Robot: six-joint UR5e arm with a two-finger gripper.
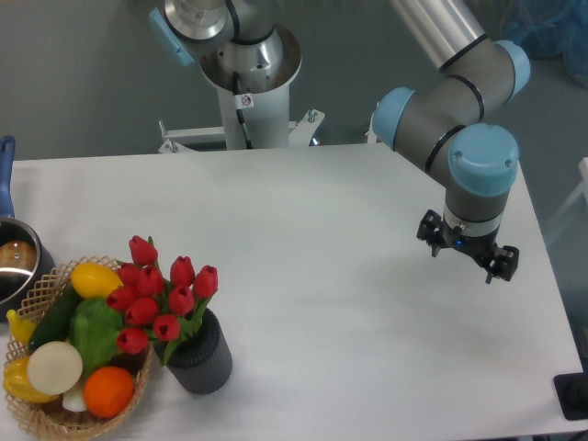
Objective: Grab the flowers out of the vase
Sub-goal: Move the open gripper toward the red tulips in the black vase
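Observation:
The flowers [156, 299], a bunch of red tulips with green leaves, stand upright in the vase [204, 363], a short dark grey ribbed pot near the table's front left. My gripper [465, 256] hangs over the right side of the table, far to the right of the flowers and a little further back. It points down, its black fingers are spread apart, and it is open with nothing between them.
A wicker basket [37, 418] of plastic fruit and vegetables touches the vase's left side. A metal saucepan [14, 262] with a blue handle sits at the left edge. The arm's base [248, 73] stands behind the table. A black object [571, 397] lies at the front right corner.

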